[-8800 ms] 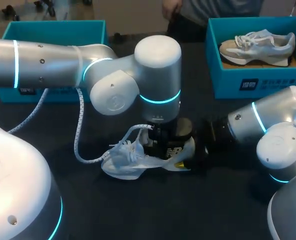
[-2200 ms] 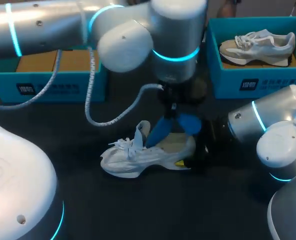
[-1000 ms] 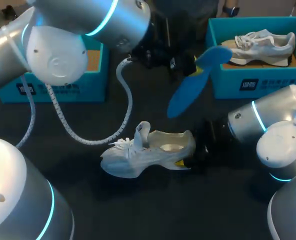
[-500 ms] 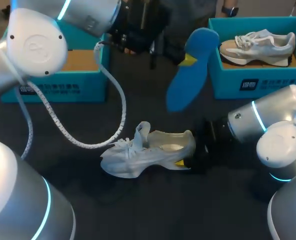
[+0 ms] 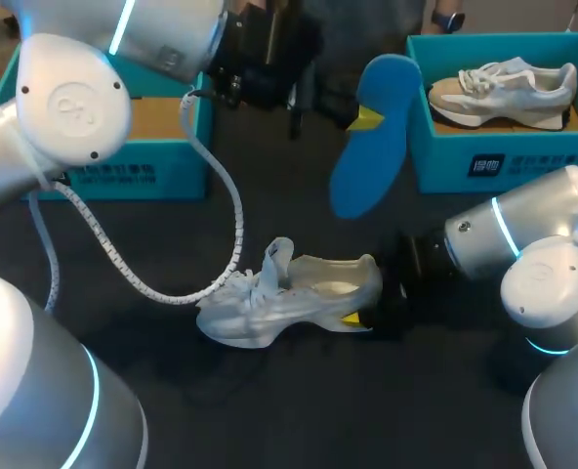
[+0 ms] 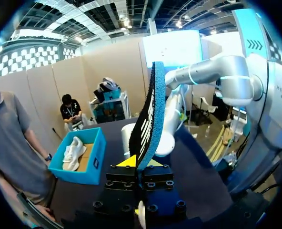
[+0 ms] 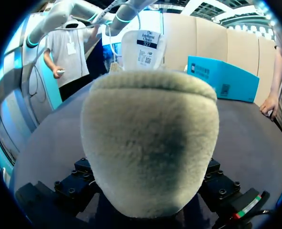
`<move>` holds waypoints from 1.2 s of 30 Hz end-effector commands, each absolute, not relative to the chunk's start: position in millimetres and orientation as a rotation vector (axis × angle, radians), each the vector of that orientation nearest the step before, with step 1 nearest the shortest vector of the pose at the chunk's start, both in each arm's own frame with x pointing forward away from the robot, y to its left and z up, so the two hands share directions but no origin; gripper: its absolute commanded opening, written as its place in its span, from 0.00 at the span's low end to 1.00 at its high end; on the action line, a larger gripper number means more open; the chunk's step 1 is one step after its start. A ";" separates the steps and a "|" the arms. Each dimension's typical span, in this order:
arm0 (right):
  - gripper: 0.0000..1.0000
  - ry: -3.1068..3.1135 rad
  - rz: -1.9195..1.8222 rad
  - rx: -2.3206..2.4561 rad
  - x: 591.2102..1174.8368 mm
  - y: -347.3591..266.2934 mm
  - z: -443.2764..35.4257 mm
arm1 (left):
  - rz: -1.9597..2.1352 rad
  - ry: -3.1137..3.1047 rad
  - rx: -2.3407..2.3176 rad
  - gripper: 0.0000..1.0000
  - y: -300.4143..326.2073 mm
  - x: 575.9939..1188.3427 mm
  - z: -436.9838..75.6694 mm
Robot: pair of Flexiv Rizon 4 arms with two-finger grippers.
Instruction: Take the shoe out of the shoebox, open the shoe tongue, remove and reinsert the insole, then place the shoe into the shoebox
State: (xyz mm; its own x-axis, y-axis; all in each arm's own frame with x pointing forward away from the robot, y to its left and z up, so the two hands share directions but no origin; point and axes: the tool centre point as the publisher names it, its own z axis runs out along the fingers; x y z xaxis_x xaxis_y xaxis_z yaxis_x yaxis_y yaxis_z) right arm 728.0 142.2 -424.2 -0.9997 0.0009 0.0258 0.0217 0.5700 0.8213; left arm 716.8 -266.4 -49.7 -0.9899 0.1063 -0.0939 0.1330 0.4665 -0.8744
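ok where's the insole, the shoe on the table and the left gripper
insole (image 5: 369, 151): head view, middle of its blue face
shoe (image 5: 265, 318): head view, side of its white upper
left gripper (image 6: 140, 162): left wrist view, midway between its yellow tips

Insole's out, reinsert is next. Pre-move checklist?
1. Insole held by left end effector: ok, pinched by one side edge, clear of the table.
2. Shoe upright on table: ok.
3. Tongue pulled open: ok, standing up.
4. Opening empty: ok.
5. Right end effector hold on the heel: ok, fingers on either side of it.
6. Left arm's cable clear of shoe: not ok, it hangs at the toe.
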 end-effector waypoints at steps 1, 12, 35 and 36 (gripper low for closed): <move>0.00 -2.767 -1.440 -0.021 726.5 144.4 -425.4 | -1.690 2.750 0.158 0.00 -264.9 711.5 -29.5; 0.00 -2.767 -1.440 -0.021 726.5 144.4 -425.4 | -1.957 2.821 0.056 0.00 -255.9 693.7 23.7; 0.00 -2.767 -1.440 -0.021 726.5 144.4 -425.4 | -2.074 2.983 -0.367 0.00 -223.6 621.4 74.2; 0.00 -2.767 -1.440 -0.021 726.5 144.4 -425.4 | -2.075 2.985 -0.370 0.00 -222.3 620.3 75.3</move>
State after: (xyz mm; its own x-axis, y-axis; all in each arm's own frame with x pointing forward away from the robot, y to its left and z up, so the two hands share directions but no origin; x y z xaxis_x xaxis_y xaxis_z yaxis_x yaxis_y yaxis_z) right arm 728.0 142.3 -424.3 -0.9997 0.0009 0.0257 0.0216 0.5700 0.8214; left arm 628.4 -230.7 74.5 -0.8471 0.1431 0.5118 -0.4288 0.3849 -0.8173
